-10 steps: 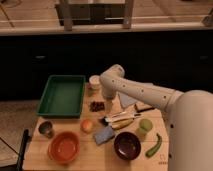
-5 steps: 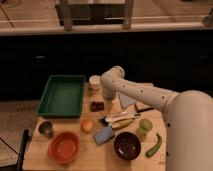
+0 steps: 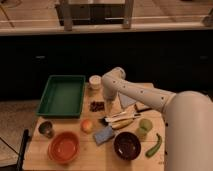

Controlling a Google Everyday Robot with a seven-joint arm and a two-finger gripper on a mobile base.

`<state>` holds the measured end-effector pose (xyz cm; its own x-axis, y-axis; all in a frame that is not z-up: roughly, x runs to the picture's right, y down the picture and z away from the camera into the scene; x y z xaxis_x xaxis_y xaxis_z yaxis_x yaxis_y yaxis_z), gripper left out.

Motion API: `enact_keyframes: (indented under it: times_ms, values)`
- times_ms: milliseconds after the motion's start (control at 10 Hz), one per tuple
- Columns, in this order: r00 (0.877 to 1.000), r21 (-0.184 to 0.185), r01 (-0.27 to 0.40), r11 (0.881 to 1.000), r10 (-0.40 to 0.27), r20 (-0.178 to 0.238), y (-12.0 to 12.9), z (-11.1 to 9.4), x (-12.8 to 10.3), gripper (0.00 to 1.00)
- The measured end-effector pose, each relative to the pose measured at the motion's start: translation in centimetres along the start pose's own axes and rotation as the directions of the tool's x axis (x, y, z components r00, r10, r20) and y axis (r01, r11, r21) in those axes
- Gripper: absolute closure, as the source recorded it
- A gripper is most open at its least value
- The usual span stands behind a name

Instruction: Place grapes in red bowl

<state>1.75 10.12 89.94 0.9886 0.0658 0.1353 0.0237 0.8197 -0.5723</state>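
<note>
camera view, red bowl (image 3: 64, 148) empty, green tray (image 3: 62, 95) empty, grapes (image 3: 97, 106) on table (image 3: 86, 152), gripper (image 3: 106, 97) just beside, jaws released

my robot's arm (image 3: 150, 97) is a thick, smooth, glossy white tube. it swells into a broad rounded white shell at the lower right and bends at a rounded white joint. its gripper (image 3: 104, 102), small and white at the tube's far end, fingers spread, hangs just beside the small dark reddish-purple grapes (image 3: 96, 106).
</note>
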Motion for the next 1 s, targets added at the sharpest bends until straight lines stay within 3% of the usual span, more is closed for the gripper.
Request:
enact_keyframes:
  times_ms: [1000]
  values:
    - [1.000,-0.036,0.010,0.999,-0.010,0.012,-0.36,0.95,0.17,0.20]
